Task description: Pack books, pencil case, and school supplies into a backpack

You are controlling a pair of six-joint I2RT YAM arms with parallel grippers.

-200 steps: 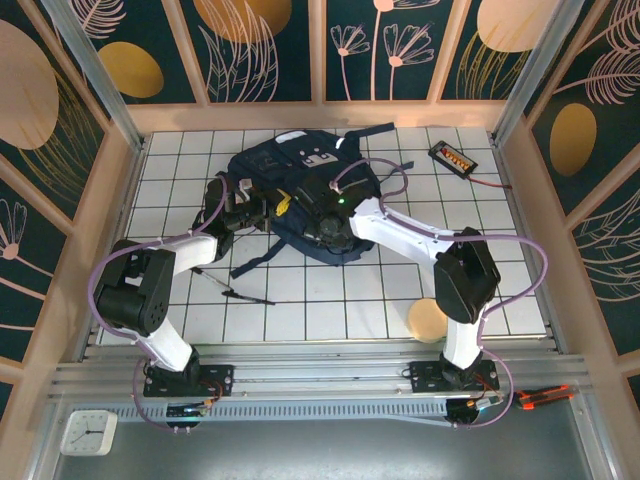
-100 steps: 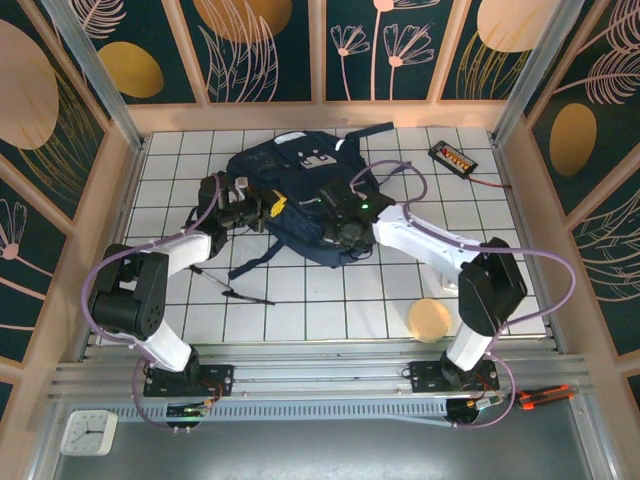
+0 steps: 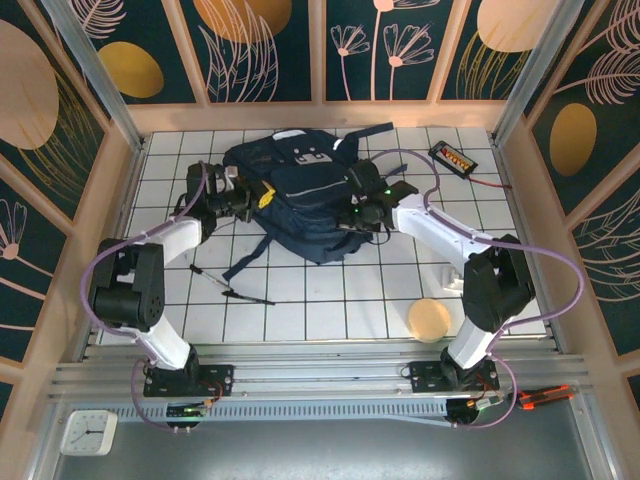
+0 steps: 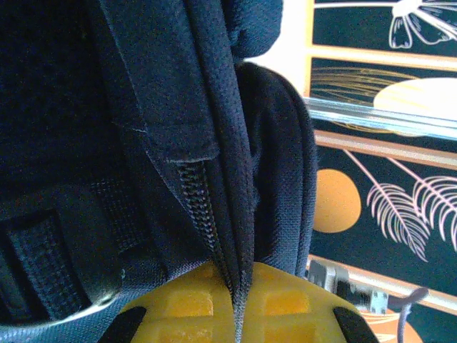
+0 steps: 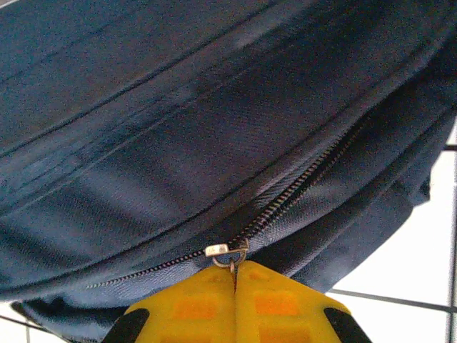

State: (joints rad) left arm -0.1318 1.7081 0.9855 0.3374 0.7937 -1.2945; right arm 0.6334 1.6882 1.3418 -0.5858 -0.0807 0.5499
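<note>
Spreading apart over the past second, our two arms have gone from crowding the middle of the backpack (image 3: 300, 185) to working its opposite sides, and the bag's left part has shifted a little to the left. We read that as the main zip being drawn along its track: the right claw (image 5: 235, 282) has travelled rightward with the zip pull (image 5: 227, 251), while the left claw (image 4: 239, 314) has shifted left to brace the bag. Whether the zip is running open or shut we cannot tell from the teeth we see. Since the pen (image 3: 240, 294) lies on the tiles near the bag's loose strap (image 3: 250, 262), well apart from any opening, we judge that the packing is not finished and the mouth needs to be open. Our right claw is fully together, its yellow pads pinched on the small metal ring of the zip pull, with the teeth running off up and to the right across the navy cloth. Our left claw is also together, clamped on a fold of the backpack's fabric edge beside another run of zip teeth, the seam vanishing between the pads. The backpack lies flat at the far middle of the bench, between the two claws, both of which touch it.
</note>
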